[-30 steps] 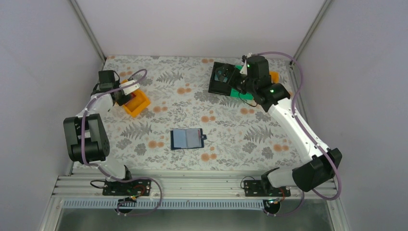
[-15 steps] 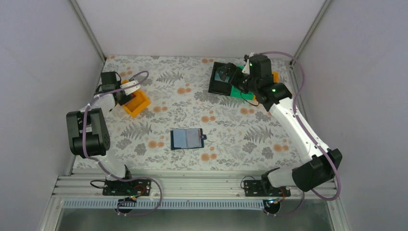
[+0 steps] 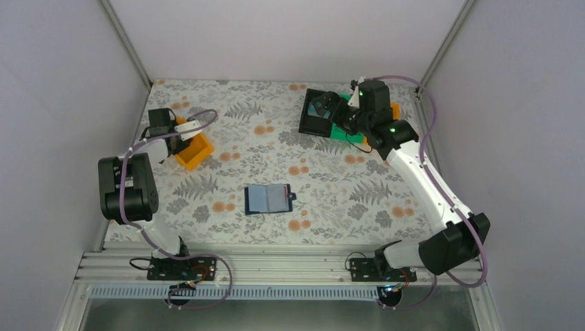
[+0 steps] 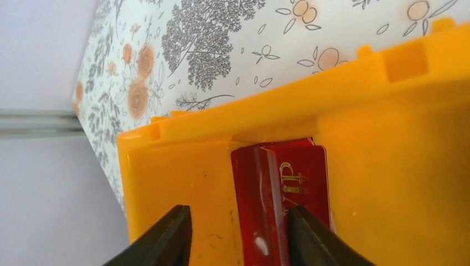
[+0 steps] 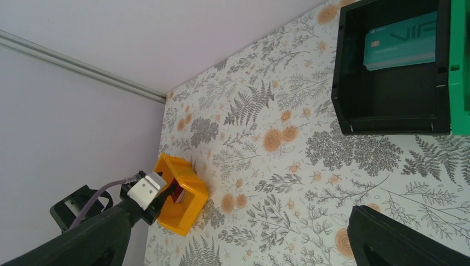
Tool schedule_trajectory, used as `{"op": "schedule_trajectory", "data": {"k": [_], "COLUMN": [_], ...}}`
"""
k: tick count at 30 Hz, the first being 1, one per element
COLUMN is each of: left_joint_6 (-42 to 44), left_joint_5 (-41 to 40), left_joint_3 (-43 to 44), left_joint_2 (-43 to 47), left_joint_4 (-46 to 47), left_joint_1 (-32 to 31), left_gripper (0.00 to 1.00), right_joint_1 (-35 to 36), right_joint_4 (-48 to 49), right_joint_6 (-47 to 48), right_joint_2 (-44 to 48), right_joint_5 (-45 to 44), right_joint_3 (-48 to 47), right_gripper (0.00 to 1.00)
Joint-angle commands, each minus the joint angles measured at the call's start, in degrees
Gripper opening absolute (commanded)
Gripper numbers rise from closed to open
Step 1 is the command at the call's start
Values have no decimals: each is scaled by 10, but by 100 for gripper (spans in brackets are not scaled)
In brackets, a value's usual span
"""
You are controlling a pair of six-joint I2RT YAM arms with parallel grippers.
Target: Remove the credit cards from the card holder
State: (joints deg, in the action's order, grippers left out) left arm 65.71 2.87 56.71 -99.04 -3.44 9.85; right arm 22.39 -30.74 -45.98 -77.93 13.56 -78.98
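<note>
- The card holder (image 3: 268, 199) lies open and flat on the table, well away from both sets of fingers. Nothing is touching it. From the top view I can't tell if any slots have cards left in them.
- One of the credit cards, the red card (image 4: 280, 194), sits inside the orange bin (image 4: 183, 183). It's right at the tips of the left gripper (image 4: 238, 238), running from the gap between the fingers to under the right-hand one.
- The left fingers are spread, and as far as I can see they're pinching nothing.
- The teal card (image 5: 400, 41) rests in the black bin (image 5: 388, 124), far ahead of the right gripper (image 5: 241, 216) and off to its right-hand finger's side. The green bin (image 5: 459, 66) butts against it.
- The right fingers are spread wide with only tablecloth between them.
- What worries me:
  - That right-hand left finger overlaps the red card's edge. If I lift out sloppy, it could snag the card and drag it back over the bin wall, or shove the light bin sideways.
  - The holder is loose on the cloth. If a card is left, I reckon pulling it with one gripper would just slide the whole wallet unless the other arm pins it.
  - The cards are thin and flat, so a shallow pinch could easily slip off.
- Writing: the red card has gold letters that look like "VIP", seen sideways. The teal card also reads "VIP" and seems to have a little chip. I can't read anything on the holder.
</note>
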Motion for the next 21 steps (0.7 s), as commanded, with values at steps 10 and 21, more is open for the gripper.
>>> {"op": "schedule_trajectory", "data": {"k": [10,21], "left_joint_6": [-11,-141], "left_joint_5": [124,312], "left_joint_3": [97,240], "left_joint_2": [0,56], "left_joint_4": [-140,-290], "left_joint_1": [14,16], "left_gripper": [73,73], "right_joint_1": [-13,-17], "right_joint_4": [11,12], "right_joint_6": [7,92], "right_joint_2": [23,26], "right_joint_5": [6,56], "right_joint_3": [10,12], "right_gripper": [99,99]}}
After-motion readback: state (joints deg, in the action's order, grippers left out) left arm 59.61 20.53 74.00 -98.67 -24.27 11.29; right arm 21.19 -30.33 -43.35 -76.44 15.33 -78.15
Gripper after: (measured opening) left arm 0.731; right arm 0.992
